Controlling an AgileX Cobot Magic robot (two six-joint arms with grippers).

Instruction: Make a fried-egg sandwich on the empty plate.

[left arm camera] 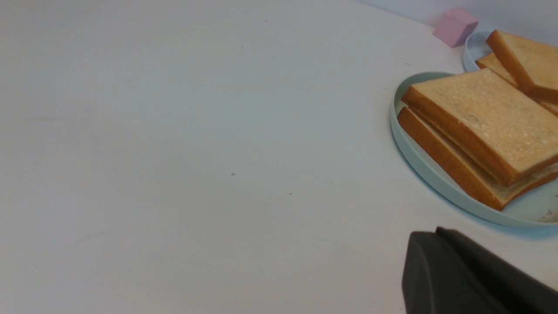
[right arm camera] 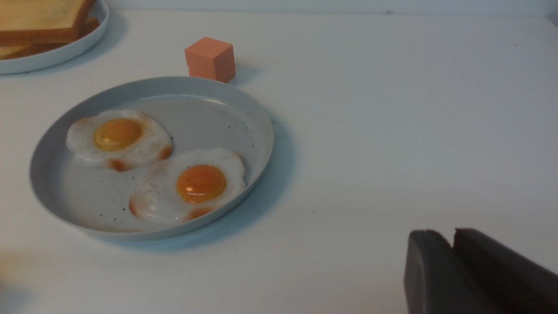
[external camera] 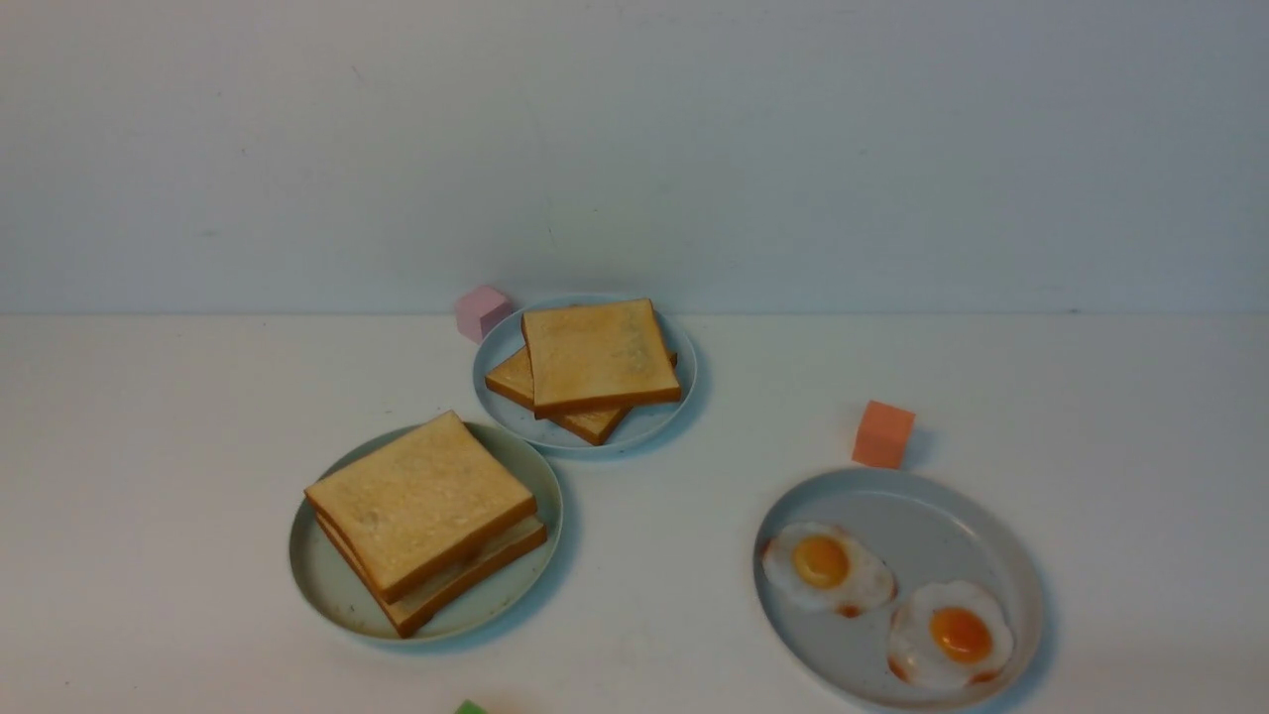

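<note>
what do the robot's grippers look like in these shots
Only the fingertips show, in the wrist views; the front view shows no arm at all. The left gripper is matte black to dark charcoal with smooth, rounded finger ends. The right gripper looks the same: two dark, blunt, rounded fingers. No cables, markings or labels are visible on either.

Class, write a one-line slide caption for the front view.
Finished sandwich on the mint plate; spare toast and two eggs remain.

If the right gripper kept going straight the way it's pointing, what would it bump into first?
Probably the bare table top. The right gripper points over bare table, beside the grey plate with the two fried eggs. The way looks free up to there, though depth is hard to judge.
</note>
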